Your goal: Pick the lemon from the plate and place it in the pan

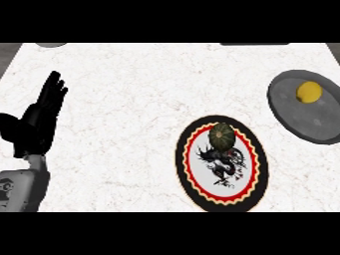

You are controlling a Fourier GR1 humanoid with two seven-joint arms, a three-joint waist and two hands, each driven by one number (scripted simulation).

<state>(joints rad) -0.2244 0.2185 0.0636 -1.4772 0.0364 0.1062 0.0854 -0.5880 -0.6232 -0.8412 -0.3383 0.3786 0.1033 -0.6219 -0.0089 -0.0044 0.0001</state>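
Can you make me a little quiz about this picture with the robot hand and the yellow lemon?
1. True or false: the lemon lies in the grey pan.
2. What sits at the top of the patterned plate? A) a dark green round squash-like vegetable B) a red apple C) a spoon
3. Fill in the missing word: the only hand in view is the robot's ____ hand, open with its fingers up near the left edge.

Key: 1 true. 2 A, the dark green vegetable. 3 left.
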